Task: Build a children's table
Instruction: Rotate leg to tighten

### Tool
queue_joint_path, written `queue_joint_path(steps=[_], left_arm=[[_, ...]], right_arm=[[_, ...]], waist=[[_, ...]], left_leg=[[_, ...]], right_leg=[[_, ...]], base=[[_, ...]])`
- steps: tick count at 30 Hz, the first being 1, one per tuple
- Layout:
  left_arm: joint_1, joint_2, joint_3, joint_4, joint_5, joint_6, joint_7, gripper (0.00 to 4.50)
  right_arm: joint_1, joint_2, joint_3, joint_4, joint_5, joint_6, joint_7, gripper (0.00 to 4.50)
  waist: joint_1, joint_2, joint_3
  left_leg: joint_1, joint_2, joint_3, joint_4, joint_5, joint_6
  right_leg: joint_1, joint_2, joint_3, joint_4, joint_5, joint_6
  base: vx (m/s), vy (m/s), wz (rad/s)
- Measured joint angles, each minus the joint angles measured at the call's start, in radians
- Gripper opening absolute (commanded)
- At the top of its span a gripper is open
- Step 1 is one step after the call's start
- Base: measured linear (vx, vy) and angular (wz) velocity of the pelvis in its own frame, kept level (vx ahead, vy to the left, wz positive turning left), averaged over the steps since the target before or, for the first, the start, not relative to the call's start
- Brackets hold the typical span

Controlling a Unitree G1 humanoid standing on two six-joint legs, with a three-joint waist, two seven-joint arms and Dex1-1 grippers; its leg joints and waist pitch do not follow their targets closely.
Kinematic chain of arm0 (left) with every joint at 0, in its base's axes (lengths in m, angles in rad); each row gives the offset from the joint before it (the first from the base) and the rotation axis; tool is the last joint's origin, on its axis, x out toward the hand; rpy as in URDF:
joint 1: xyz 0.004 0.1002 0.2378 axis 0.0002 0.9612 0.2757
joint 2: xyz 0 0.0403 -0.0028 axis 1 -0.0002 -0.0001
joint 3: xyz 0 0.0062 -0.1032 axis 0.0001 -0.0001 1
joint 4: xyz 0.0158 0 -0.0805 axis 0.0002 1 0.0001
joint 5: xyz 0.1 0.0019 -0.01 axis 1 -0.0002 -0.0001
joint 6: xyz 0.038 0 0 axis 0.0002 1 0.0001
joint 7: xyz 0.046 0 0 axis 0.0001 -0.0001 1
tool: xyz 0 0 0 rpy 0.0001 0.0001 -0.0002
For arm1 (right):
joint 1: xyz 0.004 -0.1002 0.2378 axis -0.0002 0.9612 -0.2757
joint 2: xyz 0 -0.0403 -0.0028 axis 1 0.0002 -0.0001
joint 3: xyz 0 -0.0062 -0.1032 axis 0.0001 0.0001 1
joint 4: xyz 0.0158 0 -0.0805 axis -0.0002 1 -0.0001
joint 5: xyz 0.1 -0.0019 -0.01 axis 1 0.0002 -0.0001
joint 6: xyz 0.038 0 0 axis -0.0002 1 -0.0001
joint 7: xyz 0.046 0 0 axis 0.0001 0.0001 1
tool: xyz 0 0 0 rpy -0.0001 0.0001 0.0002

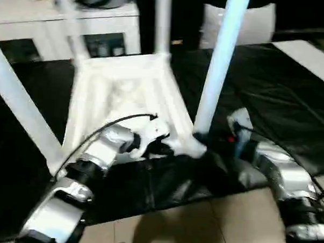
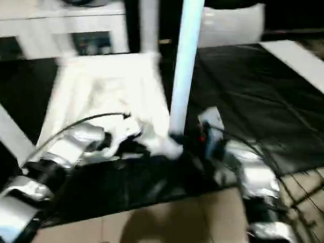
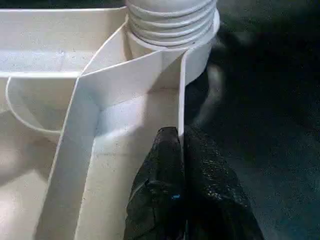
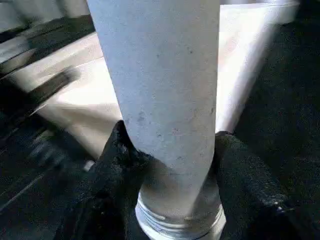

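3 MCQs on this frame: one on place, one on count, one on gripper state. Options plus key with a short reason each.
1. Where is the tabletop?
A. upside down on the black mat
B. on the white cabinet
C. leaning against a wall

2. How many legs can be seen rising from the tabletop in the left eye view?
A. one
B. two
C. four

3. What is the right gripper doing?
A. hanging open over the mat
B. closed around the near leg low on its shaft
C. pinching the tabletop's rim

Key:
1 A: ribbed underside faces up, black mat all round it.
2 C: the near leg and three more stand at the corners.
3 B: its fingers press both sides of the leg; the left gripper pinches the rim.
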Motion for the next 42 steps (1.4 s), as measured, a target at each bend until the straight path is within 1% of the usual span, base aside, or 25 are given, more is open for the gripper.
queue_joint_path(steps=[3, 4, 5, 7, 9, 10, 12, 13, 14, 16, 17, 18, 20, 22, 23, 25, 27, 28, 30, 31, 33, 34, 38, 42], left_arm=[[-0.015, -0.052, 0.022, 0.010, 0.001, 0.058, 0.107, 0.00], [-0.018, -0.070, 0.029, 0.011, 0.000, 0.071, 0.148, 0.00], [-0.018, -0.081, 0.032, 0.011, 0.000, 0.073, 0.167, 0.00], [-0.018, -0.090, 0.034, 0.008, 0.000, 0.073, 0.181, 0.00], [-0.016, -0.091, 0.031, 0.003, 0.000, 0.067, 0.178, 0.00], [-0.013, -0.089, 0.024, -0.005, 0.000, 0.059, 0.176, 0.00], [-0.009, -0.085, 0.017, -0.014, 0.000, 0.047, 0.167, 0.00], [-0.008, -0.076, 0.012, -0.016, 0.000, 0.032, 0.158, 0.00], [-0.005, -0.074, 0.005, -0.020, 0.000, 0.019, 0.152, 0.00], [0.000, -0.061, 0.000, -0.025, -0.001, -0.003, 0.139, 0.00], [0.002, -0.057, -0.003, -0.025, 0.000, -0.012, 0.134, 0.00], [0.007, -0.048, -0.005, -0.026, 0.000, -0.030, 0.125, 0.00], [0.023, -0.026, -0.006, -0.034, -0.001, -0.062, 0.095, 0.00], [0.042, 0.001, -0.017, -0.052, -0.004, -0.099, 0.045, 0.00], [0.054, 0.021, -0.028, -0.061, -0.009, -0.122, 0.001, 0.00], [0.066, 0.057, -0.051, -0.062, -0.012, -0.197, -0.062, 0.00], [0.068, 0.071, -0.065, -0.054, -0.011, -0.247, -0.092, 0.00], [0.067, 0.078, -0.073, -0.051, -0.010, -0.272, -0.108, 0.00], [0.067, 0.088, -0.082, -0.047, -0.012, -0.308, -0.148, 0.00], [0.067, 0.101, -0.087, -0.047, -0.015, -0.328, -0.185, 0.00], [0.067, 0.112, -0.091, -0.047, -0.024, -0.343, -0.228, 0.00], [0.067, 0.120, -0.093, -0.047, -0.026, -0.354, -0.253, 0.00], [0.060, 0.141, -0.119, -0.042, -0.033, -0.408, -0.326, 0.00], [0.041, 0.146, -0.135, -0.012, -0.032, -0.452, -0.366, 0.00]], right_arm=[[-0.033, 0.062, -0.031, 0.028, -0.020, 0.009, -0.143, 1.98], [-0.041, 0.079, -0.040, 0.045, -0.025, -0.009, -0.179, 1.98], [-0.042, 0.087, -0.050, 0.056, -0.026, -0.027, -0.191, 2.31], [-0.039, 0.099, -0.069, 0.070, -0.016, -0.061, -0.191, 2.31], [-0.029, 0.101, -0.084, 0.067, 0.006, -0.076, -0.182, 2.71], [-0.018, 0.098, -0.092, 0.060, 0.026, -0.083, -0.159, 2.73], [-0.001, 0.084, -0.096, 0.043, 0.040, -0.090, -0.123, 2.94], [0.014, 0.063, -0.096, 0.027, 0.047, -0.098, -0.097, 3.06], [0.027, 0.044, -0.095, 0.018, 0.051, -0.105, -0.066, 3.14], [0.049, -0.003, -0.086, 0.004, 0.052, -0.116, 0.013, 3.27], [0.057, -0.016, -0.082, 0.000, 0.053, -0.119, 0.039, 3.39], [0.072, -0.046, -0.065, -0.004, 0.055, -0.124, 0.093, 3.58], [0.086, -0.072, -0.052, -0.004, 0.061, -0.123, 0.159, 3.64], [0.091, -0.111, -0.036, -0.014, 0.073, -0.112, 0.223, 3.82], [0.095, -0.144, -0.033, -0.019, 0.081, -0.104, 0.263, 3.94], [0.097, -0.189, -0.029, -0.039, 0.090, -0.101, 0.321, 3.94], [0.094, -0.201, -0.018, -0.049, 0.092, -0.102, 0.365, 3.94], [0.094, -0.208, -0.006, -0.050, 0.093, -0.104, 0.397, 3.94], [0.092, -0.223, 0.013, -0.043, 0.091, -0.118, 0.441, 3.94], [0.089, -0.236, 0.027, -0.037, 0.088, -0.128, 0.477, 3.78], [0.078, -0.245, 0.047, -0.029, 0.084, -0.139, 0.515, 3.78], [0.073, -0.249, 0.060, -0.027, 0.082, -0.142, 0.533, 3.50], [0.060, -0.261, 0.088, -0.024, 0.083, -0.141, 0.601, 3.19], [0.047, -0.269, 0.112, -0.024, 0.090, -0.133, 0.660, 2.85]], waist=[[-0.014, 0.001, 0.000], [-0.015, 0.001, 0.000], [-0.015, 0.001, 0.000], [-0.013, 0.001, 0.000], [-0.009, 0.002, 0.000], [-0.005, 0.004, 0.000], [0.001, 0.006, 0.000], [0.008, 0.008, -0.001], [0.012, 0.009, -0.001], [0.014, 0.010, -0.002], [0.014, 0.010, -0.002], [0.012, 0.011, -0.002], [0.011, 0.014, -0.002], [0.015, 0.017, -0.001], [0.022, 0.017, -0.002], [0.041, 0.017, -0.002], [0.052, 0.016, -0.002], [0.059, 0.017, -0.002], [0.069, 0.016, -0.002], [0.073, 0.016, -0.002], [0.077, 0.016, -0.002], [0.080, 0.016, -0.002], [0.096, 0.016, -0.002], [0.101, 0.016, -0.002]], left_leg=[[0.000, 0.000, 0.000, -0.001, 0.000, 0.000], [0.000, 0.000, 0.000, -0.001, 0.000, 0.000], [0.000, 0.000, 0.000, -0.002, 0.000, 0.000], [-0.001, -0.001, 0.000, -0.004, 0.000, 0.000], [-0.002, -0.001, 0.000, -0.006, -0.001, 0.000], [-0.002, -0.001, 0.000, -0.007, -0.001, 0.000], [-0.006, -0.001, -0.001, -0.009, -0.001, 0.000], [-0.011, 0.000, -0.001, -0.008, -0.001, 0.001], [-0.013, 0.000, -0.001, -0.008, 0.000, 0.002], [-0.017, 0.000, -0.001, -0.006, 0.001, 0.006], [-0.018, 0.000, -0.001, -0.006, 0.001, 0.006], [-0.018, 0.000, -0.001, -0.005, 0.001, 0.006], [-0.018, 0.001, -0.001, -0.005, 0.001, 0.006], [-0.018, 0.001, -0.001, -0.004, 0.001, 0.006], [-0.017, 0.001, -0.001, -0.004, 0.001, 0.006], [-0.017, 0.001, -0.001, -0.003, 0.001, 0.005], [-0.017, 0.001, -0.001, -0.002, -0.001, 0.002], [-0.019, 0.001, -0.001, -0.001, -0.001, 0.002], [-0.021, 0.001, -0.001, 0.001, -0.002, 0.004], [-0.021, 0.001, -0.001, 0.002, -0.002, 0.005], [-0.023, 0.001, -0.001, 0.003, -0.002, 0.006], [-0.023, 0.001, -0.001, 0.003, -0.001, 0.009], [-0.025, 0.001, -0.001, 0.004, -0.001, 0.009], [-0.025, 0.001, -0.001, 0.007, -0.001, 0.010]], right_leg=[[0.000, 0.000, 0.000, -0.001, 0.000, 0.000], [0.000, 0.000, 0.000, -0.001, 0.000, 0.000], [0.000, 0.000, 0.000, -0.001, 0.000, 0.000], [-0.001, 0.000, 0.000, -0.001, 0.003, -0.006], [-0.001, 0.000, -0.001, -0.002, 0.004, -0.006], [-0.002, 0.000, -0.001, -0.002, 0.004, -0.006], [-0.005, 0.000, -0.002, -0.003, 0.003, -0.006], [-0.009, 0.001, -0.003, -0.003, 0.004, -0.006], [-0.011, 0.001, -0.003, -0.003, 0.004, -0.006], [-0.015, 0.001, -0.003, -0.002, 0.004, -0.006], [-0.016, 0.001, -0.003, -0.001, 0.004, -0.006], [-0.016, 0.001, -0.003, -0.001, 0.004, -0.006], [-0.017, 0.001, -0.003, 0.000, 0.004, -0.006], [-0.017, 0.001, -0.003, 0.001, 0.004, -0.006], [-0.016, 0.001, -0.003, 0.001, 0.004, -0.006], [-0.015, 0.001, -0.003, 0.001, 0.004, -0.006], [-0.015, 0.001, -0.003, 0.001, 0.004, -0.006], [-0.015, 0.000, -0.002, 0.001, 0.004, -0.006], [-0.016, 0.000, -0.002, 0.001, 0.004, -0.006], [-0.016, 0.000, -0.002, 0.001, 0.004, -0.006], [-0.016, 0.000, -0.002, 0.001, 0.004, -0.006], [-0.017, 0.000, -0.002, 0.001, 0.004, -0.006], [-0.018, 0.000, -0.002, 0.001, 0.004, -0.006], [-0.018, 0.000, -0.002, 0.003, 0.004, -0.006]], base=[[0.000, 0.000, 0.00], [0.000, 0.000, 0.00], [0.000, 0.000, 0.00], [0.000, 0.000, 0.00], [0.000, 0.000, 0.00], [0.000, 0.000, 0.00], [0.000, 0.000, 0.00], [0.000, 0.000, 0.00], [0.000, 0.000, 0.00], [0.000, 0.000, 0.00], [0.000, 0.000, 0.00], [0.000, 0.000, 0.00], [0.000, 0.000, 0.00], [0.000, 0.000, 0.00], [0.000, 0.000, 0.00], [0.000, 0.000, 0.00], [0.000, 0.000, 0.00], [0.000, 0.000, 0.00], [0.000, 0.000, 0.00], [0.000, 0.000, 0.00], [0.000, 0.000, 0.00], [0.000, 0.000, 0.00], [0.000, 0.000, 0.00], [0.000, 0.000, 0.00]])
